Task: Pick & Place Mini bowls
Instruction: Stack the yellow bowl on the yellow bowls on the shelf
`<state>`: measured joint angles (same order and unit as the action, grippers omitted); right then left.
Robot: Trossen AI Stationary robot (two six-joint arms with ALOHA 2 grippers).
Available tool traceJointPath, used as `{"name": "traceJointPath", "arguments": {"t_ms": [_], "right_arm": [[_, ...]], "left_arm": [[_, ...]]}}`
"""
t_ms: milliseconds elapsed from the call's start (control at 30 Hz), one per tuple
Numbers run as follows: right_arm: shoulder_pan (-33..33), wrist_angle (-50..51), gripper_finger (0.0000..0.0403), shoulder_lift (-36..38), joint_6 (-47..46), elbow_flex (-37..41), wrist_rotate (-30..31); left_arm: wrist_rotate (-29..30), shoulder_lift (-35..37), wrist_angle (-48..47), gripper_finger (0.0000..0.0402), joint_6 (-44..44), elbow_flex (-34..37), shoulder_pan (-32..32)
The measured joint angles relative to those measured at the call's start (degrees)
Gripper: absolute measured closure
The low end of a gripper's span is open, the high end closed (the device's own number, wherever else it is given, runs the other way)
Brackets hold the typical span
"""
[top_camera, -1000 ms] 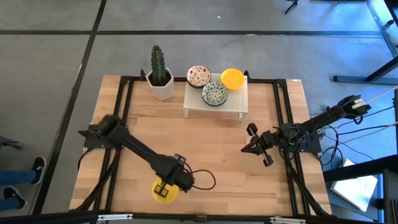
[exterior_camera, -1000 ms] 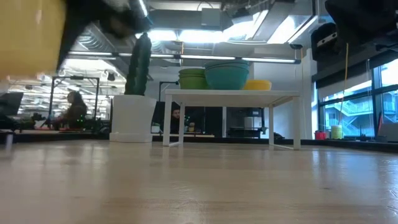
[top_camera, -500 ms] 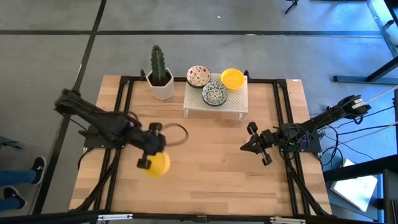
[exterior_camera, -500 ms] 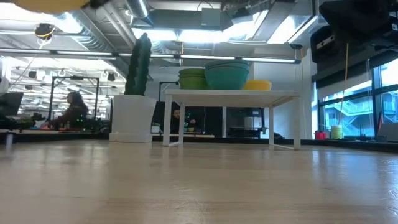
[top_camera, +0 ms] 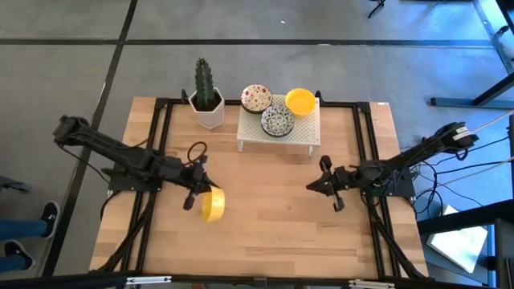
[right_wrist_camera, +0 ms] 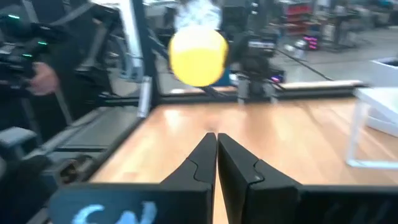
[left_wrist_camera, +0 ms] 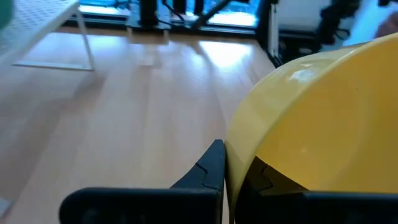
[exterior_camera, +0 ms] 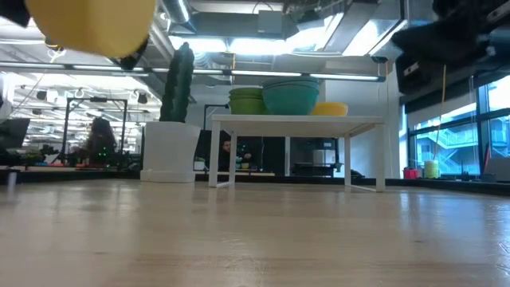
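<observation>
I see my left end effector (top_camera: 198, 195) clamped on a yellow bowl (top_camera: 212, 205) above the counter (top_camera: 265, 217); my right end effector (top_camera: 315, 186) waits, fingers together.

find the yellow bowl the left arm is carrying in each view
High: yellow bowl left of centre, at the left gripper.
Low: top left, held above the table.
Left wrist: fills the right side.
Right wrist: top centre.
Shared landmark: white rack.

Yellow bowl (left_wrist_camera: 323, 118) glossy, smooth; table (top_camera: 273, 209) pale wood; rack (top_camera: 281, 138) white, perhaps metal.
</observation>
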<state>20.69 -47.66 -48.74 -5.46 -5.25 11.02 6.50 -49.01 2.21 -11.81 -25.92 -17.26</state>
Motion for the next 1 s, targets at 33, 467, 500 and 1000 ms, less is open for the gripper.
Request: {"name": "traceJointPath", "arguments": {"t_ms": [33, 467, 500, 1000], "right_arm": [[0.0, 0.02, 0.0386, -0.51, 0.17, 0.0, 1.0], [0.0, -2.9, 0.0386, -4.52, -1.08, -0.01, 0.97], [0.0, -3.44, 0.0386, -4.52, 0.0, -0.01, 0.97], [-0.26, -3.74, 0.0386, -4.5, 18.59, -0.01, 0.99]], "left_arm": [[-0.06, 0.0, 1.54, 0.0398, 0.0, 0.97, 0.84], [6.66, -0.31, 4.09, 0.0398, -4.16, 3.72, 8.88], [7.06, -0.31, 4.06, 0.0398, -3.97, 3.65, 9.34], [7.39, -11.95, -20.87, 0.0398, -0.67, -28.96, 20.85]]}}
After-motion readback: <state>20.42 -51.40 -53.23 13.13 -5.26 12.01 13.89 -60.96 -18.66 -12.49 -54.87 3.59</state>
